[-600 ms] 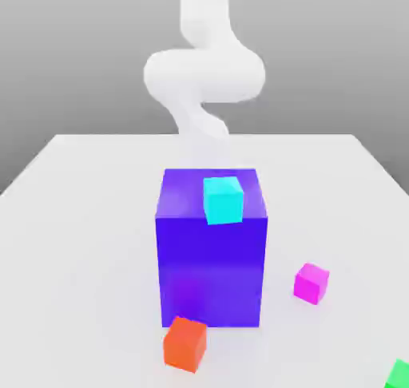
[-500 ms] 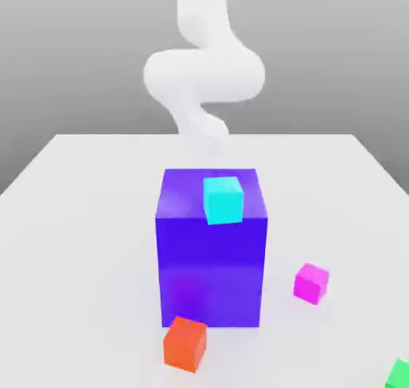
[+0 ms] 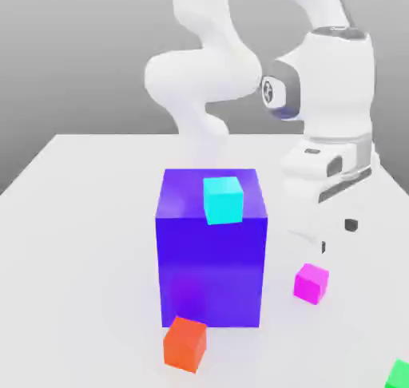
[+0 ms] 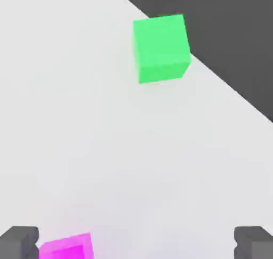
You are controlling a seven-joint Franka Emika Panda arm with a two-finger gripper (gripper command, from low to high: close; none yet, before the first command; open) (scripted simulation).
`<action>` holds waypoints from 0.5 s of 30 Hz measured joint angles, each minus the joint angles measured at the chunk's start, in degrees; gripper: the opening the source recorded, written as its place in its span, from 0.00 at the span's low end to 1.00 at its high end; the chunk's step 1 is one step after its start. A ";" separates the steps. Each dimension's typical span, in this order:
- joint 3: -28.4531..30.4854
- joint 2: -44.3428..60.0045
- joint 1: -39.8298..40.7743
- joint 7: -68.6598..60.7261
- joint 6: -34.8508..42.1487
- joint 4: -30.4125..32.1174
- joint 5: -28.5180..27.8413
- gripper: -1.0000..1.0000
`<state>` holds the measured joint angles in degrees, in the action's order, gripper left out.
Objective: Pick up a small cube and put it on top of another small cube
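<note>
The small magenta-pink cube (image 3: pixel 311 283) lies on the white table (image 3: pixel 80 219), at the exterior view's right of a big blue-violet cube (image 3: pixel 212 251). My gripper (image 3: pixel 337 235) hangs open just above the magenta cube and slightly to its right, not touching it. In the hand view the magenta cube (image 4: pixel 66 247) sits close beside one dark fingertip (image 4: pixel 18 242), and the gripper (image 4: pixel 136 244) holds nothing. A cyan small cube (image 3: pixel 222 199) rests on top of the big cube. An orange-red small cube (image 3: pixel 185 343) lies at the big cube's front corner.
A green cube (image 3: pixel 399 374) sits at the front right corner of the table, near the table's edge in the hand view (image 4: pixel 160 47). The big blue-violet cube stands tall to the left of the gripper. The white arm (image 3: pixel 204 75) rises behind it.
The hand with its gripper now shows at the exterior view's right, above the magenta cube, where earlier frames had none. No cube has moved.
</note>
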<state>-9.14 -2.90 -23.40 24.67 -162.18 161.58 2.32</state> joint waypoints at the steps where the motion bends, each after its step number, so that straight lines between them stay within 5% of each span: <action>1: -0.19 2.10 -0.15 0.32 -1.52 1.17 -1.61 0.50; 8: 6.45 16.68 -5.83 5.55 -13.08 -0.08 -9.93 0.50; 9: 7.34 18.40 -6.67 5.81 -14.49 -0.39 -10.21 0.00; 15: 7.77 19.26 -7.07 6.08 -15.16 -0.55 -10.48 0.00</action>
<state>-1.38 16.37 -30.47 30.76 -177.34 161.03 -8.16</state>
